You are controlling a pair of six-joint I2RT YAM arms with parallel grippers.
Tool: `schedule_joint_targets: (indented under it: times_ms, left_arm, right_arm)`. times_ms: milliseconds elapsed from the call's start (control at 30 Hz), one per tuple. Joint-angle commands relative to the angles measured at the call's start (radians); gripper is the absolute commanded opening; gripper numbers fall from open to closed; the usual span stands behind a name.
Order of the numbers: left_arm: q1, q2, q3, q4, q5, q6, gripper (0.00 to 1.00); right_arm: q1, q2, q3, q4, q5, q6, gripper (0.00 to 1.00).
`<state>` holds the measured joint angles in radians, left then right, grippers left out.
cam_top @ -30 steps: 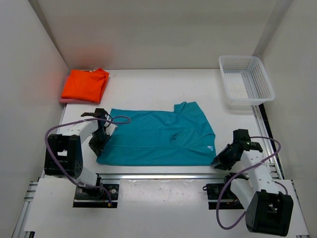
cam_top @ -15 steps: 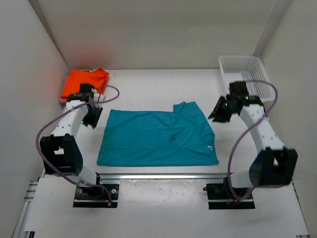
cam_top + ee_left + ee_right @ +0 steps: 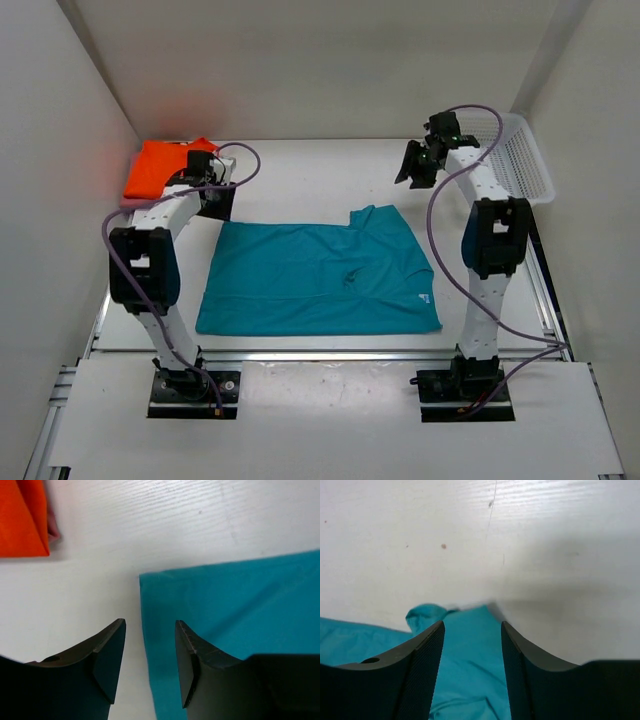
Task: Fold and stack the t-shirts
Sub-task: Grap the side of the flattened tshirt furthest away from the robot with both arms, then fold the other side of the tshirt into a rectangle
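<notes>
Both wide open, nothing held: the left claw [image 3: 150,625] hangs over the teal t-shirt's [image 3: 320,280] far-left corner and the right claw [image 3: 471,626] over its far-right tip. The shirt lies flat mid-table [image 3: 300,170]. Best to drop together, pinch the corners cleanly, and pull evenly.

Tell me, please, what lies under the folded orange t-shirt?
A pink cloth edge peeks out beneath the orange t-shirt. The rest is covered, so its shape cannot be judged.
</notes>
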<state>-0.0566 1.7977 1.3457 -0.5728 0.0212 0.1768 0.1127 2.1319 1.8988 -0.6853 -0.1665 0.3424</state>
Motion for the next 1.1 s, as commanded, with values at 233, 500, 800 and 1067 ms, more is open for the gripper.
schedule_joint_targets:
  times_ms: [233,500,800,1067]
  left_arm:
    - [-0.011,0.184,0.112,0.036,0.037,-0.065,0.57]
    - [-0.035,0.218,0.075,0.088,0.003,-0.080,0.57]
    - [-0.038,0.209,0.067,0.059,0.014,-0.054,0.41]
    - [-0.022,0.105,0.029,0.024,-0.009,0.036,0.00]
  right_arm:
    - [0.041,0.175,0.118,-0.045,-0.067,-0.034,0.65]
    - [0.019,0.198,0.012,-0.003,-0.214,-0.037,0.62]
    - [0.027,0.230,0.020,-0.023,-0.268,-0.022,0.17]
    - [-0.001,0.047,-0.102,-0.033,-0.266,-0.025,0.00]
